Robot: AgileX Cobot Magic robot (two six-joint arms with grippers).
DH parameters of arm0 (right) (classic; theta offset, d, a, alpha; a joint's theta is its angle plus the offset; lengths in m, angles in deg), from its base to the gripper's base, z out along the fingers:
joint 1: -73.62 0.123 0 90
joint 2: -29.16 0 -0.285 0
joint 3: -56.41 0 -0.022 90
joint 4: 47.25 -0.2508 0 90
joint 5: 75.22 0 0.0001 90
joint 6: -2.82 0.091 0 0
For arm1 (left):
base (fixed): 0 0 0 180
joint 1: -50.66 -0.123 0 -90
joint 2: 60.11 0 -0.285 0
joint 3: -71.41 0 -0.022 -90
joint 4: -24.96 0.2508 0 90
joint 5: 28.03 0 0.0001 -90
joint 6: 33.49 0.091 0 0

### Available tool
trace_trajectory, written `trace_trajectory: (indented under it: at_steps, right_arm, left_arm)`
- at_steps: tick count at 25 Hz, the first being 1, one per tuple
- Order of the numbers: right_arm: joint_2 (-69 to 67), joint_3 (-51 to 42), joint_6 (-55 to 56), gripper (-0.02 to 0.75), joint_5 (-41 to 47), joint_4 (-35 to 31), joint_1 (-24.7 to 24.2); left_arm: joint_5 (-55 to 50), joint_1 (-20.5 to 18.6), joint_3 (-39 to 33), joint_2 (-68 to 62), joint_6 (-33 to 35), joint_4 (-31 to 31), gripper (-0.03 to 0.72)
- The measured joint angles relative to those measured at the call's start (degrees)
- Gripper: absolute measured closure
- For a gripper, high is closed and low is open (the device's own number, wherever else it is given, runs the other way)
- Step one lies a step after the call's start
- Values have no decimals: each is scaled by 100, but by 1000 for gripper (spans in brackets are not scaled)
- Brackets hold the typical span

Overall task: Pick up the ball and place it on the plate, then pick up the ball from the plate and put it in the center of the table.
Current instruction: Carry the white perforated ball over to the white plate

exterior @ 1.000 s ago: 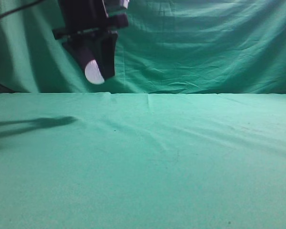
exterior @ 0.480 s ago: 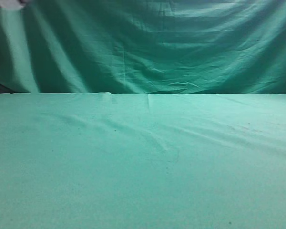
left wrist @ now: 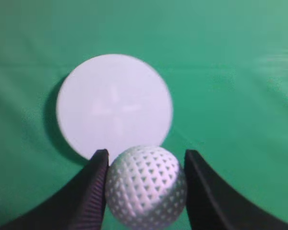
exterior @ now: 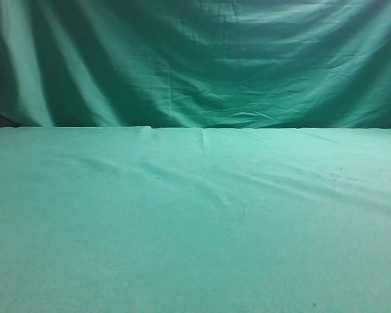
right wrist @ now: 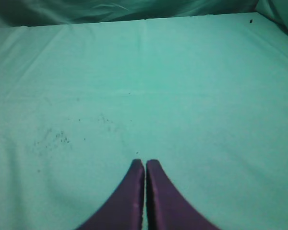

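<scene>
In the left wrist view my left gripper (left wrist: pixel 145 160) is shut on the white dimpled ball (left wrist: pixel 145 187), held between its two dark fingers above the table. A round white plate (left wrist: pixel 114 103) lies flat on the green cloth below and ahead of the ball. In the right wrist view my right gripper (right wrist: pixel 145 164) is shut and empty, its fingers pressed together over the bare green table (right wrist: pixel 182 96). The exterior view shows only the green table (exterior: pixel 195 222); no gripper, ball or plate shows there.
The darker green draped curtain (exterior: pixel 215 65) hangs behind the table's far edge. A few small dark specks (right wrist: pixel 53 136) mark the cloth in the right wrist view.
The left gripper with the ball has moved up and left out of the exterior view. Its shadow on the cloth has gone too.
</scene>
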Motion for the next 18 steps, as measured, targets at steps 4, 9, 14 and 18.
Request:
trace_trajectory:
  at_steps: [4,9,14,18]
  right_arm:
    - [0,0,0,738,0,0,0]
    - [0,0,0,738,0,0,0]
    - [0,0,0,738,0,0,0]
    - [0,0,0,738,0,0,0]
  left_arm:
    - [313,-190,-206,-47,-224,630,374]
    - [491,-238,-247,-547,-417,1341,374]
    - [598,-238,-256,-1042,-452,1428,374]
    - [995,-238,-256,-1322,-452,1515,374]
